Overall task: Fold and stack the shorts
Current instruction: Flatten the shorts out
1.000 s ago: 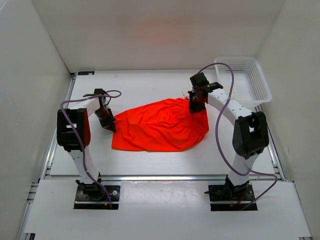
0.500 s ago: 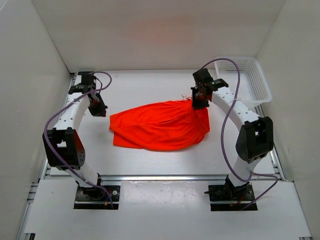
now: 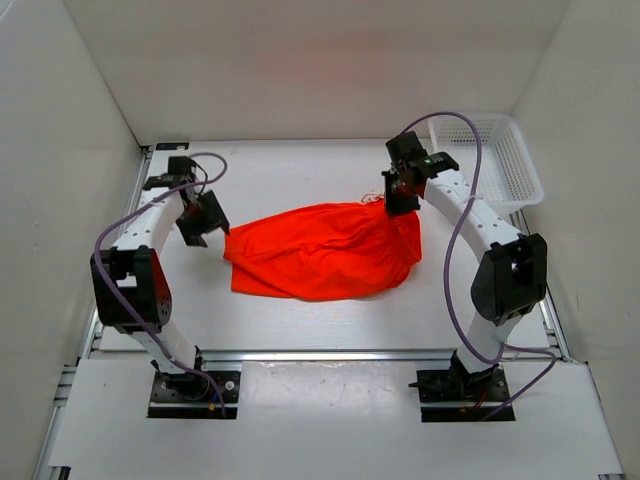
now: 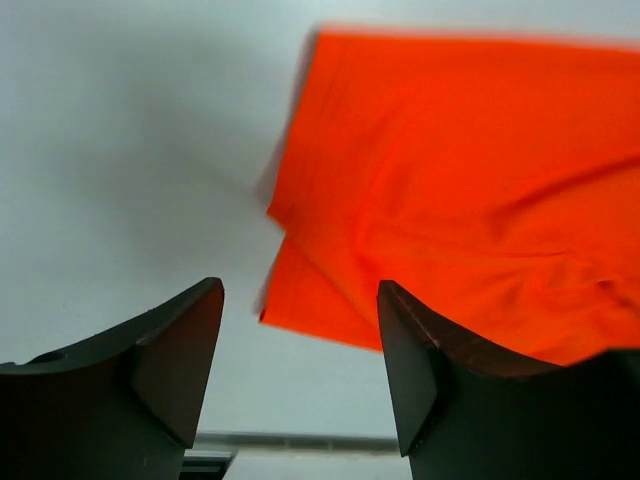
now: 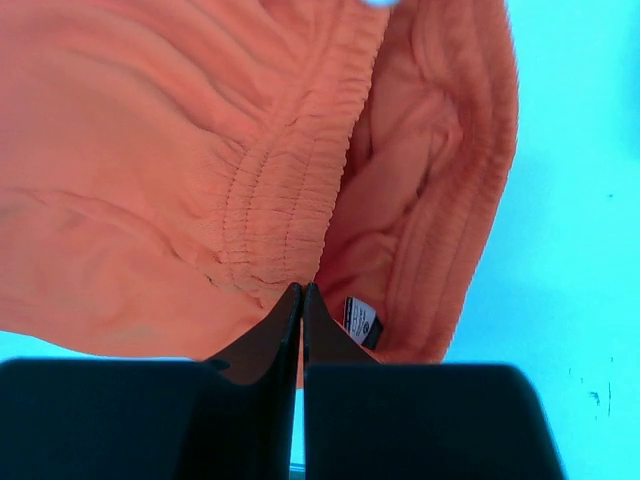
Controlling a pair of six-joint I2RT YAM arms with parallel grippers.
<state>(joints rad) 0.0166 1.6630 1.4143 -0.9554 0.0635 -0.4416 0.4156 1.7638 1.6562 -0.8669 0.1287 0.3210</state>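
Item, white counter (image 3: 300, 325): near strip bare in front of the two arm bases. Item, shorts (image 3: 325, 250): one bright orange-red pair, lying rumpled across the middle of the counter, leg end toward the left, gathered waistband (image 5: 290, 170) toward the far right, a small dark label (image 5: 361, 320) showing inside it. Item, left gripper (image 4: 298, 300): fingers spread well apart with nothing between them, hanging just beside the left corner of the shorts and clear of the fabric. Item, right gripper (image 5: 302, 292): fingers pressed fully together at the far right edge of the waistband, apparently pinching a fold of it, though the contact itself was hard to make out. Item, white mesh basket (image 3: 487, 118): far right corner, apart from the shorts.
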